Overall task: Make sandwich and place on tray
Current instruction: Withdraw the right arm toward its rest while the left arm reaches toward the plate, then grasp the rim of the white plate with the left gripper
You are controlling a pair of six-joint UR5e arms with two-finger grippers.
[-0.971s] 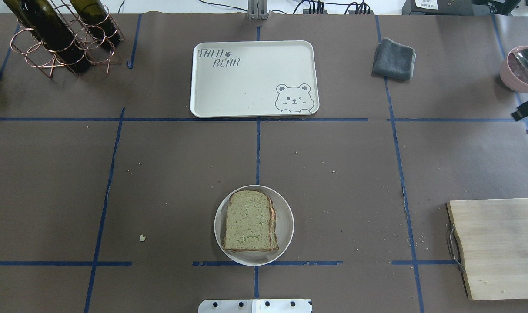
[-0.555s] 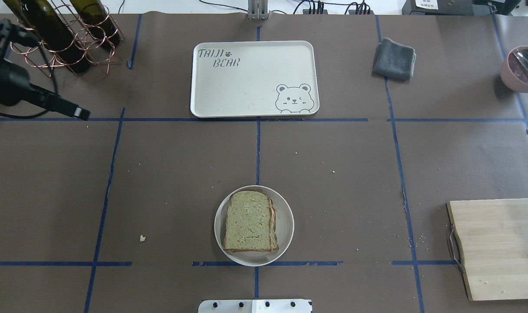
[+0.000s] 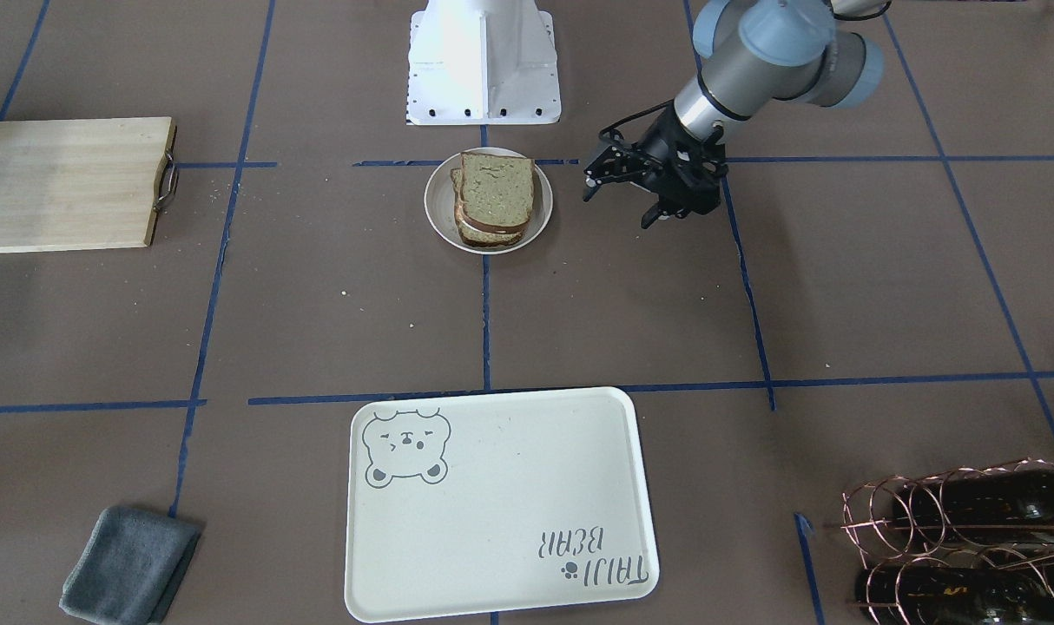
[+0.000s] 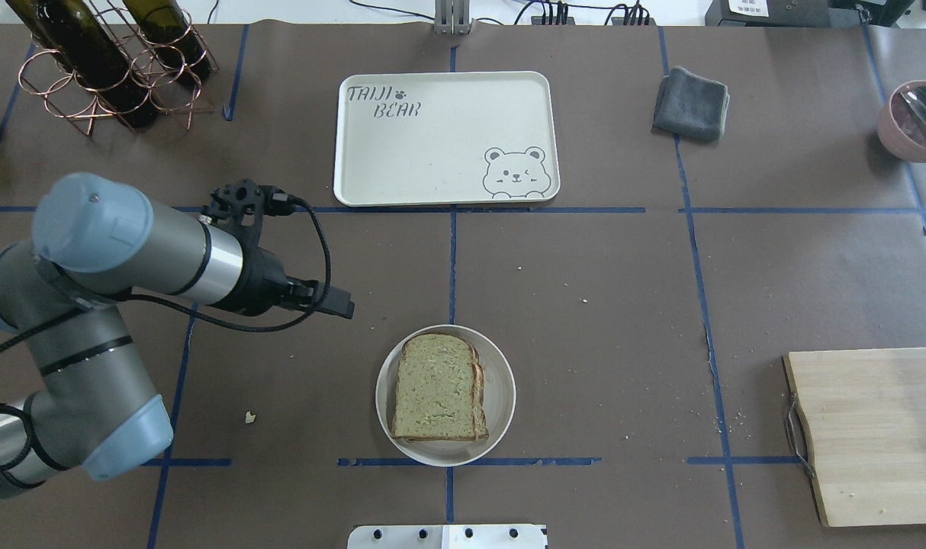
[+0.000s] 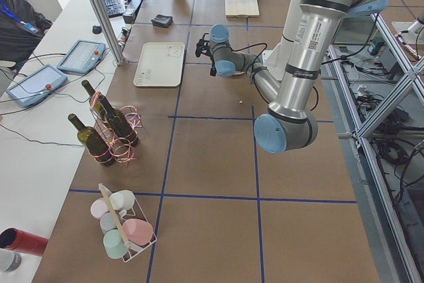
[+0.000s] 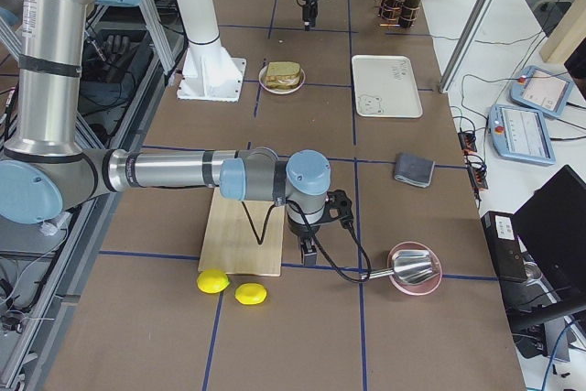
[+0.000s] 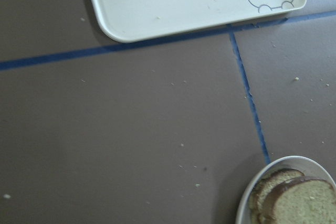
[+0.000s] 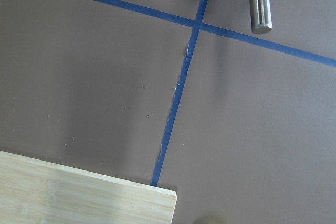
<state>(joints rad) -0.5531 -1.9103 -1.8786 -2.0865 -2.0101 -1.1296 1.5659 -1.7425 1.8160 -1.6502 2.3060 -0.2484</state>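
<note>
The sandwich (image 4: 438,389), two stacked tan bread slices with dark crust, lies on a small round white plate (image 4: 501,396) near the robot's base. It also shows in the front view (image 3: 495,193) and at the corner of the left wrist view (image 7: 299,198). The egg is hidden between the slices. The cream tray (image 4: 432,152) with the bear drawing lies bare at the far side of the table. My left gripper (image 3: 621,204) hangs above the table beside the plate, apart from it, open and empty. My right gripper (image 6: 307,249) shows only in the right side view; it is open and empty.
A copper rack of dark bottles (image 4: 104,69) stands far left. A grey cloth (image 4: 692,103) and a pink bowl (image 4: 901,133) with a spoon are far right. A wooden cutting board (image 4: 875,435) lies near right, with two lemons (image 6: 229,286) beyond it.
My left arm has swung in from the far left edge to just left of the plate. The right gripper tip, at the right edge 1 s ago, has left the overhead view. The sandwich has not moved.
</note>
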